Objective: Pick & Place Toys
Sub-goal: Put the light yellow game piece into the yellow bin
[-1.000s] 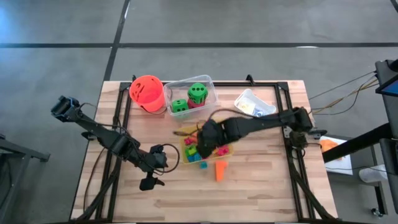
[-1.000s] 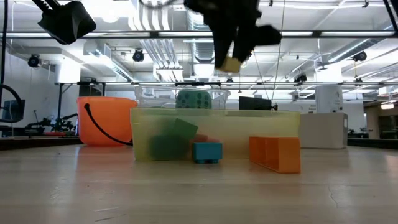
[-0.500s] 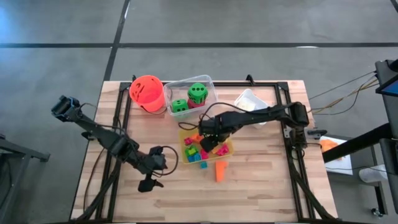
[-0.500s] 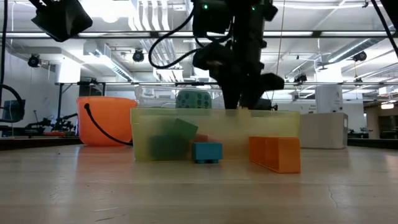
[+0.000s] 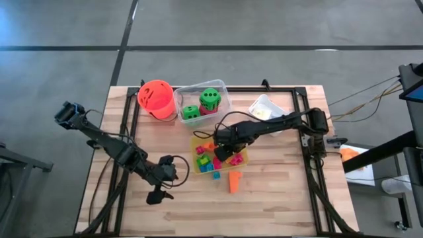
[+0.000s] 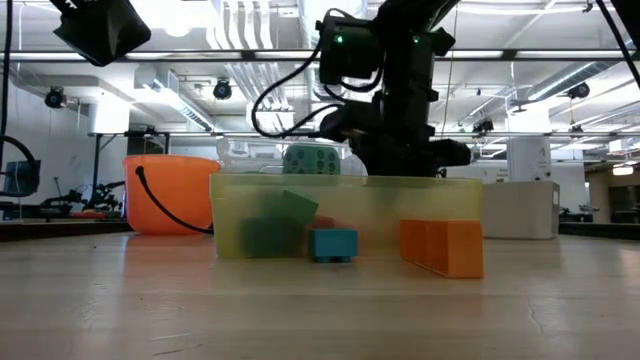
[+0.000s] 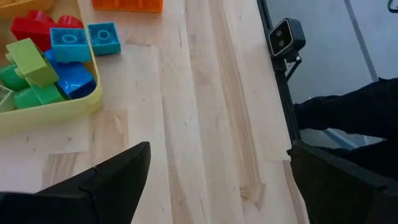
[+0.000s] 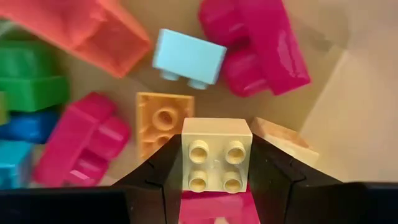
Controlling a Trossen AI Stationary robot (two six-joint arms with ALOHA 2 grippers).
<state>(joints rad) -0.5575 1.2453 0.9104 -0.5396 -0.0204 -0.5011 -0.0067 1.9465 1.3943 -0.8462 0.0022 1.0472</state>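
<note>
The toys are bright blocks lying in a yellow tray (image 5: pixel 243 158) at mid-table, also seen from the side as the tray (image 6: pixel 345 215). My right gripper (image 5: pixel 226 149) reaches down into this tray and is shut on a pale yellow four-stud block (image 8: pixel 216 140). Around it lie pink (image 8: pixel 261 43), orange (image 8: pixel 163 118), light blue (image 8: pixel 188 57) and green (image 8: pixel 28 84) blocks. My left gripper (image 7: pixel 217 180) hangs open over bare wood near the tray's near-left side (image 5: pixel 158 192), holding nothing. My right gripper pinches the pale yellow block by two opposite sides (image 8: pixel 186 163) between its two fingers (image 8: pixel 163 177), coming from above and pointing down. The block sits level, studs up, just above a pink block (image 8: pixel 214 210); whether it rests on that one I cannot tell.
An orange bucket (image 5: pixel 156 98) and a clear tray with two green dice (image 5: pixel 202 102) stand at the far edge, a white tray (image 5: pixel 268 109) at the far right. An orange block (image 5: pixel 234 180) and a blue block (image 5: pixel 215 175) lie on the wood beside the yellow tray.
My right gripper has come down from well above the table into the yellow tray, carrying the pale yellow block, and its fingers now stand behind the tray's wall in the low view. The left arm has kept still.
</note>
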